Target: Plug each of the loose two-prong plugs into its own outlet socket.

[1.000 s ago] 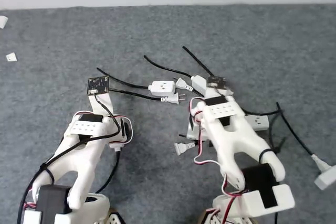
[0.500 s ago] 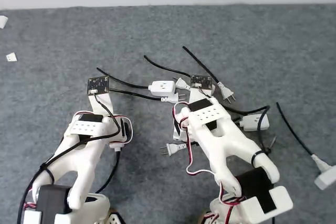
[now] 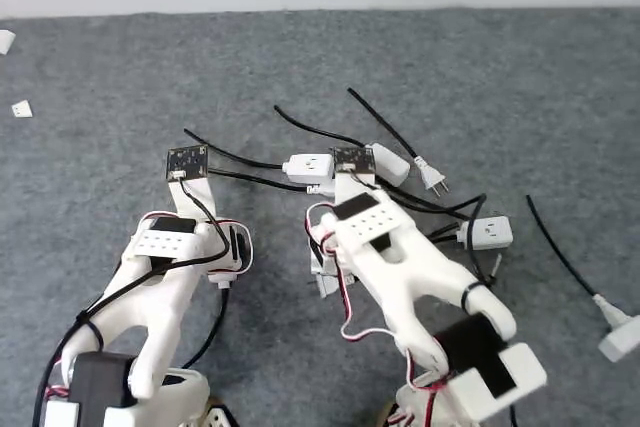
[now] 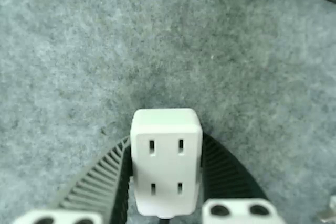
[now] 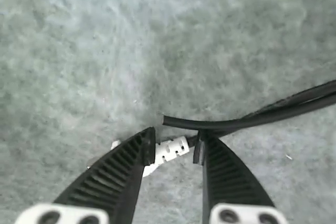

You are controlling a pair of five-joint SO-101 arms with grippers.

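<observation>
With the left tool clenching a white outlet socket, the right tool has its fingers apart over a two-prong plug, low against the worktop, and should be closing on the plug to grip it first.

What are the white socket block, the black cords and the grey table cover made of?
The socket block looks like smooth moulded white plastic, with rounded edges. The black cords seem rubber- or vinyl-sheathed: matte, bending freely. The table cover looks like felt or short carpet, fuzzy and mottled.
</observation>
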